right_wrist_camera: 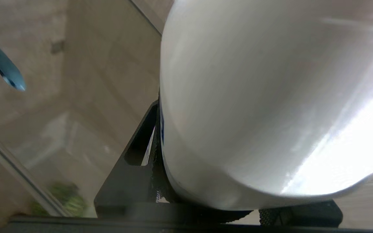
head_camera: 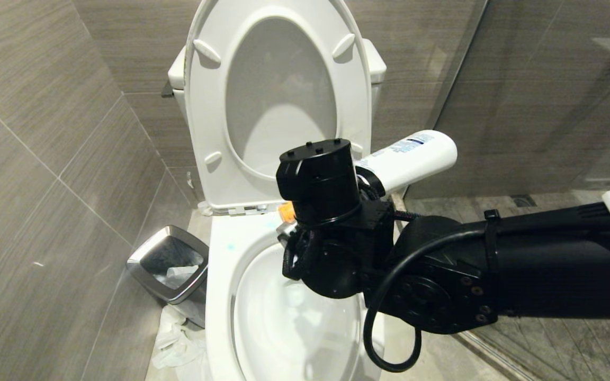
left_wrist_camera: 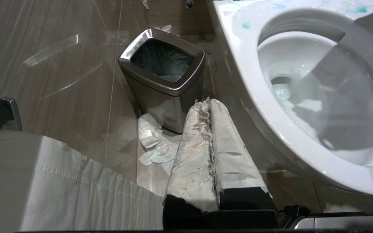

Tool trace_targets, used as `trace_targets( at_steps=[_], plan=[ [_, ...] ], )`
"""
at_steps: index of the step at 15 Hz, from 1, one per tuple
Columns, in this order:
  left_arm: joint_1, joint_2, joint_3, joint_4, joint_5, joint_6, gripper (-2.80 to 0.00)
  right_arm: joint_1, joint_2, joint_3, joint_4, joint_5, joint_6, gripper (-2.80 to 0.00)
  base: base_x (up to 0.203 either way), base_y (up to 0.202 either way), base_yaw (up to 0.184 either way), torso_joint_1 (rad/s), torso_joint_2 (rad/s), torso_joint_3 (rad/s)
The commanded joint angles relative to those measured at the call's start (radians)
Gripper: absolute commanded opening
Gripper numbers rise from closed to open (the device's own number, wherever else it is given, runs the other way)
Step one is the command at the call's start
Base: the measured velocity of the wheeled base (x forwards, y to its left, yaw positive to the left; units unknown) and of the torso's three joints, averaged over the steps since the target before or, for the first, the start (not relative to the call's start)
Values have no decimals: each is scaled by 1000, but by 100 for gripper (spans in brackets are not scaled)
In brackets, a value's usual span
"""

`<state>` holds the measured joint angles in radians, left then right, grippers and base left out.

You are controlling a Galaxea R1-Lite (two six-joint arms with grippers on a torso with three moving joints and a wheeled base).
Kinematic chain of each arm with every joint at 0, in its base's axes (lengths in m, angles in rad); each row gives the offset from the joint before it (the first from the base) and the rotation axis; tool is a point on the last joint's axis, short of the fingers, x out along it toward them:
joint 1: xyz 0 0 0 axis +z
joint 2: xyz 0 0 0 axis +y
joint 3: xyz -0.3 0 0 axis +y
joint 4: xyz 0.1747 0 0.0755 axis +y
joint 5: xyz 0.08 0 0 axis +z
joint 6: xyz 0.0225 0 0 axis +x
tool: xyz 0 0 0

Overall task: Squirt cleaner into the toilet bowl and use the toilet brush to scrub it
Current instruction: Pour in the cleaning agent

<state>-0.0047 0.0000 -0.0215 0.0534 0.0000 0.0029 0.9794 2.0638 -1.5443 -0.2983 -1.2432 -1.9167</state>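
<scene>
My right gripper has its jaws clamped round the cleaner, the white bottle lying nearly level, orange cap pointing left over the back rim of the toilet bowl, base sticking out right. To squirt, I judge the cap end must tip further down into the bowl just below. Turquoise spots mark the rim. My left gripper hangs low beside the bowl, jaws clenched empty. Beyond it stands the steel waste bin on the tiled floor, the raised seat behind.
</scene>
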Motion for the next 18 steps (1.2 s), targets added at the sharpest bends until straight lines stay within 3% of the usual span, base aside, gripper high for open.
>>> trace_targets(
  at_steps=[1,6,14,18],
  plan=[
    [0,2,0,0,0,0,-280,7,1,-8,-2,-9,-44,-280,0,0,0,0,0,0],
    [0,2,0,0,0,0,-280,10,2,-38,-7,-12,-153,-280,0,0,0,0,0,0],
    [0,2,0,0,0,0,-280,10,29,-32,-317,-14,-447,-280,0,0,0,0,0,0],
    [0,2,0,0,0,0,-280,18,33,-23,-378,-12,-505,-280,0,0,0,0,0,0]
  ],
)
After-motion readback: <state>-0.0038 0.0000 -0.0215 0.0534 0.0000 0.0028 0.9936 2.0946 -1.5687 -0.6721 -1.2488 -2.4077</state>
